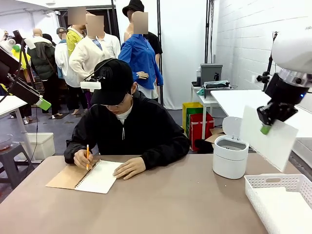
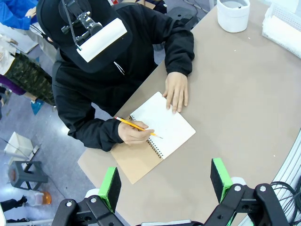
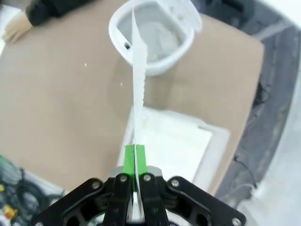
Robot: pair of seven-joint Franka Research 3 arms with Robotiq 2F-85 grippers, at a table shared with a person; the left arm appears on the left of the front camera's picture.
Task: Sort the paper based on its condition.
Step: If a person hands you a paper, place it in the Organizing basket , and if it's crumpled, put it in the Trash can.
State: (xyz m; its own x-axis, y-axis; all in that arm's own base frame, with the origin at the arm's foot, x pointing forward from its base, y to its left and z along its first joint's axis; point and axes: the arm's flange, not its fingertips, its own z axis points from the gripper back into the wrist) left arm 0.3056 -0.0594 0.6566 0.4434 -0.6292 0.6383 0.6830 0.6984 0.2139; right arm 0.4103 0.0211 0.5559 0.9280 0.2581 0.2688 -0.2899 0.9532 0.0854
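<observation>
While our right gripper [image 3: 135, 157] pinches a flat paper sheet [image 1: 269, 137] above the white basket [image 1: 273, 181], our left gripper [image 2: 165, 181] gapes wide high off to the side

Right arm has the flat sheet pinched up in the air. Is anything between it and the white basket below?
Nothing visible is. The right gripper is shut on the sheet, which hangs above the white basket. The basket has an open top and flat paper inside. The round white bin stands off to one side.
</observation>
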